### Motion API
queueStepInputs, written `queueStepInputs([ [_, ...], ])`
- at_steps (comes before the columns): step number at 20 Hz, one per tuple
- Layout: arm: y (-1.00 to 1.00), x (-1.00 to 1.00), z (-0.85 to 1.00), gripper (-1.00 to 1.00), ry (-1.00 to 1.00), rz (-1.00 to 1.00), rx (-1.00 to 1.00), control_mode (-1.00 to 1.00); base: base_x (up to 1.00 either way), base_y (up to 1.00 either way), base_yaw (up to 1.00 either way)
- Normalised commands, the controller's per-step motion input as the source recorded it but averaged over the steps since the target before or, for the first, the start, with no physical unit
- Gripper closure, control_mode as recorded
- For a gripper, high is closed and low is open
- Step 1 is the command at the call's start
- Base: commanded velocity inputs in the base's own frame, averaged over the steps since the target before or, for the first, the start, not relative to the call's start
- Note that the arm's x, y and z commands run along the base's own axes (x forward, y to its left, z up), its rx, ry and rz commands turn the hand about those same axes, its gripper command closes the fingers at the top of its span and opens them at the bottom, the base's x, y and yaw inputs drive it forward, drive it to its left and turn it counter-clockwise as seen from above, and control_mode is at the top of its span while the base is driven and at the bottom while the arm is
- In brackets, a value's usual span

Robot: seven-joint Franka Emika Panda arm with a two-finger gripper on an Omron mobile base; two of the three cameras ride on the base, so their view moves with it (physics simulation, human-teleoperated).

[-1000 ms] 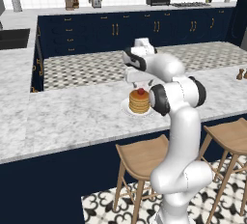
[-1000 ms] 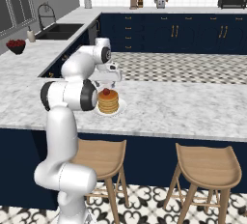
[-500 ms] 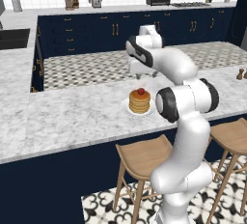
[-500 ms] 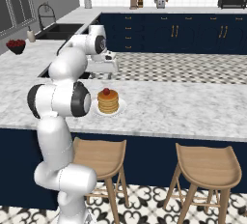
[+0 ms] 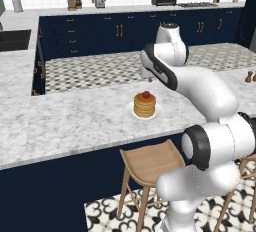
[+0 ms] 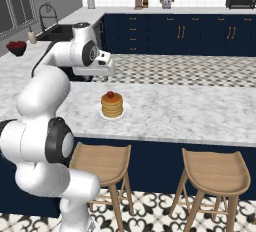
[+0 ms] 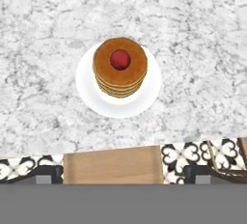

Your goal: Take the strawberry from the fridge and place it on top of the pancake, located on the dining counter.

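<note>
1. The strawberry (image 7: 120, 59) sits on the top of the pancake (image 7: 120, 67), close to the middle of the top disc and a little off centre. From the left base view it reads as a small red dot crowning the stack (image 5: 145, 105).

2. The pancake stands on its white plate (image 7: 90, 98), and the plate rests on the dining counter (image 7: 58, 20), on the marbled top near the edge that faces the wooden stools (image 6: 100, 158).

3. My claw (image 7: 120, 178) is spread wide, and nothing is between the fingers. My two fingertips (image 7: 48, 174) show at the bottom of the hand view, well apart from each other and well above the plate, with the fruit lying clear of them.

4. My hand looks straight down on the stack from above. In the right base view my wrist (image 6: 102, 65) hangs over the counter beside the plate, not touching the stack.

5. As I judge it, the main work is finished: the fruit is out of the fridge and placed where the task asks.

6. What I think is left is small: keep my arm clear without brushing the stack. The fruit is round and sits loose, so a bump could roll it off the pancake.
</note>
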Motion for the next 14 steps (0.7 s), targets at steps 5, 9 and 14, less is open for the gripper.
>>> queueStepInputs([
  [5,0.19,-0.99,0.27,-1.0,-0.28,0.0,-0.01,-1.0,0.0,0.0,0.0],
  [9,0.57,-0.69,0.26,-1.0,-0.07,0.0,-0.12,-1.0,0.0,0.0,0.0],
  [14,0.73,-0.34,0.1,-1.0,0.0,-0.01,-0.21,-1.0,0.0,0.0,0.0],
])
